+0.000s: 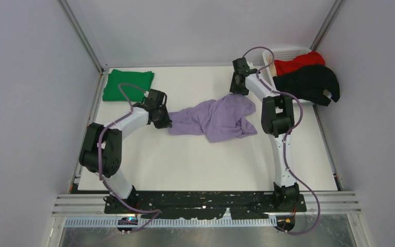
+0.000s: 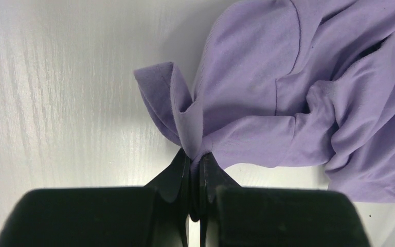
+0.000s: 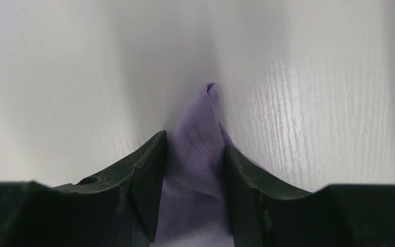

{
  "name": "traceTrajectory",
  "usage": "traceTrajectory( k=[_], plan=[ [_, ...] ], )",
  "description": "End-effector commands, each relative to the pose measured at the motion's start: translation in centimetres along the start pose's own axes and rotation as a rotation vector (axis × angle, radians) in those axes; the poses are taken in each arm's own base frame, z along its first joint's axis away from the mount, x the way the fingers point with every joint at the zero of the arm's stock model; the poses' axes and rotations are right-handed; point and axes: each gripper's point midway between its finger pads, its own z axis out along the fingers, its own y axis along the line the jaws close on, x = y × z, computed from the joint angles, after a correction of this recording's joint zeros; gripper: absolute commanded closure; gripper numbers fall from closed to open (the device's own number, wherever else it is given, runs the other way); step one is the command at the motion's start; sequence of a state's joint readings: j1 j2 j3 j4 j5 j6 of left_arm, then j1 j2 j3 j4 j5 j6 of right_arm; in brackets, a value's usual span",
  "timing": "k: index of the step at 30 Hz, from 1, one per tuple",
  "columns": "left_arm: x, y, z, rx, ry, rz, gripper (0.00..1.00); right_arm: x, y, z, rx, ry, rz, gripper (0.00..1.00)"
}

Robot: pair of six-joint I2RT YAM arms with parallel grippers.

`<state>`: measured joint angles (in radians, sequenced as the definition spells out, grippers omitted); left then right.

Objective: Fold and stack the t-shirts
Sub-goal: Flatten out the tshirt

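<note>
Purple shirt [image 1: 213, 118] crumpled on the counter [image 1: 185, 159], left tool [image 2: 194, 157] clamped on its left edge, right tool [image 3: 193, 149] with jaws flanking a far fold, whether pinched I cannot tell.

Count: 4 t-shirts: 1 lavender t-shirt [image 1: 211, 119], 1 green t-shirt [image 1: 127, 85], 1 red t-shirt [image 1: 299, 63], 1 black t-shirt [image 1: 308, 82]. 1 basket [image 1: 290, 51], far right. 2 grippers: left gripper [image 2: 194, 159], right gripper [image 3: 195, 141]. 1 desk [image 1: 185, 159].

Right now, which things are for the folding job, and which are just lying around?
For the job: purple t-shirt, green t-shirt, red t-shirt, black t-shirt.
Just lying around: white basket, which holds the red and black ones.
</note>
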<state>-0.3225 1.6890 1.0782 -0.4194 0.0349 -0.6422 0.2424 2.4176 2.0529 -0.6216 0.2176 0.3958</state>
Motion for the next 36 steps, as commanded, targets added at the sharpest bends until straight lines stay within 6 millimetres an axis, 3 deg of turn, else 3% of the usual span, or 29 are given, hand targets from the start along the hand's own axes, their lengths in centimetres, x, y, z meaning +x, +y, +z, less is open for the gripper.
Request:
traceTrajectory(
  k=[1, 4, 9, 12, 13, 14, 15, 16, 17, 18, 19, 20, 21, 22, 24, 26, 28, 29, 30, 31, 32, 33, 34, 35, 36],
  plan=[
    [-0.9, 0.1, -1.1, 0.000, -0.046, 0.022, 1.00, 3.4, 0.7, 0.3, 0.043, 0.086, -0.031, 0.53],
    [-0.9, 0.8, -1.1, -0.031, -0.052, 0.024, 1.00, 4.0, 1.4, 0.2, 0.034, 0.099, -0.033, 0.60],
    [-0.7, 1.1, -1.3, -0.040, -0.062, 0.032, 1.00, 3.2, 3.2, -0.2, -0.025, 0.055, -0.033, 0.92],
    [-1.4, 1.5, -2.0, -0.062, -0.095, 0.045, 1.00, 0.6, 3.9, -1.5, -0.049, -0.031, -0.040, 0.95],
    [-1.8, 1.6, -2.4, -0.071, -0.112, 0.049, 1.00, -1.2, 4.2, -2.7, -0.063, -0.093, -0.048, 0.95],
    [-2.2, 1.6, -2.9, -0.075, -0.132, 0.051, 1.00, -1.7, 4.3, -3.3, -0.064, -0.118, -0.054, 0.95],
    [-2.7, 1.5, -3.4, -0.079, -0.153, 0.056, 1.00, -4.0, 4.7, -5.3, -0.078, -0.203, -0.060, 0.95],
    [-3.2, 1.5, -4.1, -0.081, -0.174, 0.057, 1.00, -4.2, 4.5, -5.8, -0.071, -0.225, -0.071, 0.95],
    [-3.9, 1.3, -4.8, -0.080, -0.200, 0.061, 1.00, -6.7, 4.7, -8.4, -0.078, -0.320, -0.071, 0.95],
    [-4.4, 1.2, -5.6, -0.078, -0.223, 0.067, 1.00, -6.7, 4.4, -9.0, -0.069, -0.340, -0.079, 0.95],
    [-5.0, 1.0, -6.5, -0.076, -0.249, 0.069, 1.00, -9.1, 4.2, -12.1, -0.077, -0.432, -0.068, 0.95],
    [-5.6, 0.8, -7.4, -0.074, -0.278, 0.071, 1.00, -8.8, 3.7, -12.5, -0.067, -0.444, -0.073, 0.95],
    [-6.1, 0.7, -8.4, -0.070, -0.308, 0.073, 1.00, -11.2, 3.3, -16.1, -0.079, -0.540, -0.053, 0.95],
    [-6.9, 0.5, -9.8, -0.062, -0.354, 0.073, 1.00, -11.2, 2.9, -16.7, -0.077, -0.571, -0.049, 0.95],
    [-8.0, 0.6, -12.0, -0.062, -0.429, 0.078, 1.00, -12.7, 1.7, -21.1, -0.086, -0.680, -0.027, 0.95],
    [-9.1, 0.7, -14.6, -0.070, -0.506, 0.074, 1.00, -13.5, 0.6, -25.3, -0.105, -0.767, -0.024, 0.95],
    [-10.2, 0.4, -17.7, -0.051, -0.590, 0.074, 1.00, -14.4, -0.7, -31.4, -0.143, -0.878, -0.012, 0.95],
    [-10.7, 0.1, -19.6, -0.029, -0.637, 0.070, 1.00, -14.0, -1.1, -32.1, -0.151, -0.886, -0.018, 0.95],
    [-11.1, -0.2, -21.5, -0.006, -0.686, 0.067, 1.00, -14.7, -1.5, -35.6, -0.187, -0.959, 0.000, 0.95],
    [-11.6, -0.4, -23.4, 0.019, -0.741, 0.062, 1.00, -14.4, -1.8, -36.4, -0.201, -0.974, -0.004, 0.95],
    [-12.0, -0.6, -25.3, 0.044, -0.797, 0.056, 1.00, -14.7, -2.3, -40.5, -0.253, -1.053, 0.005, 0.95],
    [-12.2, -0.7, -27.2, 0.067, -0.850, 0.048, 1.00, -14.3, -2.5, -41.0, -0.265, -1.065, -0.002, 0.95],
    [-12.3, -0.8, -29.7, 0.101, -0.913, 0.041, 1.00, -14.2, -3.0, -44.0, -0.306, -1.120, 0.001, 0.95],
    [-12.5, -0.8, -31.7, 0.123, -0.965, 0.035, 1.00, -14.0, -3.3, -45.1, -0.317, -1.140, 0.001, 0.95],
    [-12.6, -0.9, -34.0, 0.150, -1.016, 0.032, 1.00, -13.8, -3.9, -47.8, -0.343, -1.184, 0.000, 0.95]
  ],
)
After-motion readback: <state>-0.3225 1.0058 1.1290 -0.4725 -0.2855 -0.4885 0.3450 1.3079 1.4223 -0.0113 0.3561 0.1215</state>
